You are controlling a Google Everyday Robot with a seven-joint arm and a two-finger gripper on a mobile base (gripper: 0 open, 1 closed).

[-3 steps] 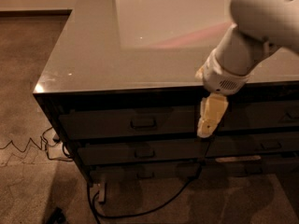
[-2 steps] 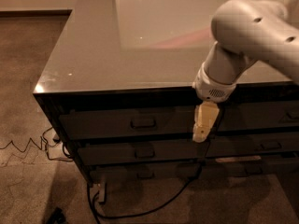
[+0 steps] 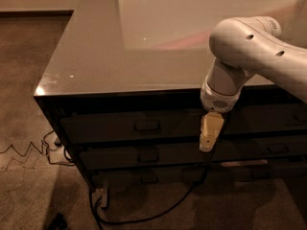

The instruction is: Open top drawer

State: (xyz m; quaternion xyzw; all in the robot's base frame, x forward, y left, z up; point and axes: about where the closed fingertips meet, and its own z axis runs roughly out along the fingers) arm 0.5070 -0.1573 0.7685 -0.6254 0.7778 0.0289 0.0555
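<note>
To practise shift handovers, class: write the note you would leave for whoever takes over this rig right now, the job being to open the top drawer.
Top drawer: shut.
Its handle: untouched.
Gripper: hangs pointing down in front of the drawer fronts, to the picture's right of that handle and apart from it.
Done: the approach only.
Left: bring the gripper to the handle, grip it and pull the drawer out.

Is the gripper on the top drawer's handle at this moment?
No, the gripper hangs to the right of the handle of the top drawer, apart from it, and that drawer sits shut.
</note>
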